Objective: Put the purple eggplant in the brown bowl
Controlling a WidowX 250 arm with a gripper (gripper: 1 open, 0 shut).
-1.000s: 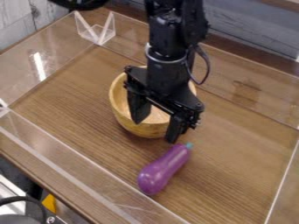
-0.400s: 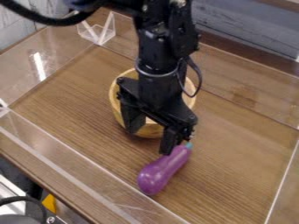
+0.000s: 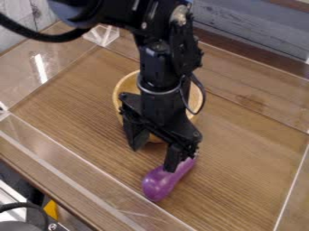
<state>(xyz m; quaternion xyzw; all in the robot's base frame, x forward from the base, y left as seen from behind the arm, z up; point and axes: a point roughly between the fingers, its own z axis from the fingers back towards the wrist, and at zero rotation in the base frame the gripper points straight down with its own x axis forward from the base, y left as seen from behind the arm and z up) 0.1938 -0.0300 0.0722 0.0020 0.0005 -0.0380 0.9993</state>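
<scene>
The purple eggplant [image 3: 163, 180] lies on the wooden table near the front, its stem end hidden behind my right finger. My gripper [image 3: 160, 147] points straight down and stands open, just behind and above the eggplant's far end. One finger [image 3: 185, 155] overlaps the eggplant's tip; I cannot tell whether it touches. The other finger [image 3: 136, 137] hangs to the left, clear of it. The brown bowl [image 3: 126, 92] sits behind the gripper, mostly hidden by the arm, with only parts of its rim and wall showing.
Clear plastic walls [image 3: 72, 194] enclose the table on the front and left. A clear folded plastic stand [image 3: 104, 34] sits at the back left. Bare wood [image 3: 254, 117] lies to the right of the arm.
The gripper has come toward the front and down, from over the bowl to just above the eggplant's far end. It stayed open. The eggplant and bowl have not moved.
</scene>
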